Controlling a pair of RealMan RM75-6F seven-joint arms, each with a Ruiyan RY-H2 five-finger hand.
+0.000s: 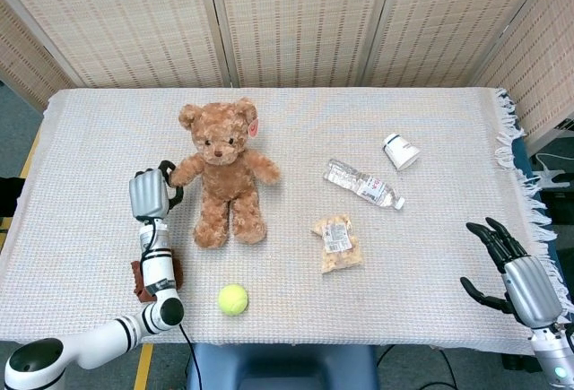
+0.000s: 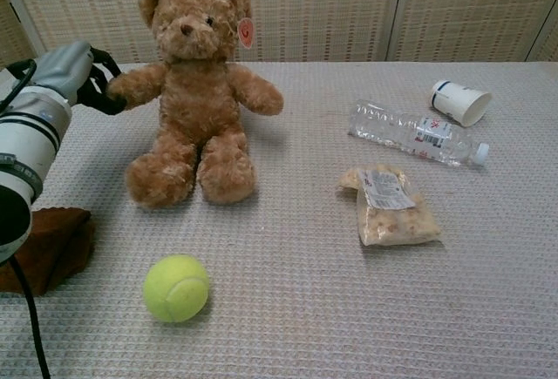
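Chest view shows the left hand (image 2: 61, 74) with fingers (image 2: 106, 100) curled around the teddy bear (image 2: 196, 100)'s paw, the bear sitting on the worktop (image 2: 305, 248). Its grip is partly hidden by the hand's back. Head view has the right hand (image 1: 513, 269) at the worktop's corner, fingers spread, holding nothing.

The left hand (image 1: 148, 195) grips the teddy bear (image 1: 222, 170) by its outstretched paw on the tabletop (image 1: 287, 121), a tennis ball (image 1: 233, 299) lying nearer the front edge, while the right hand (image 1: 516, 269) hovers spread-fingered at the near right corner.
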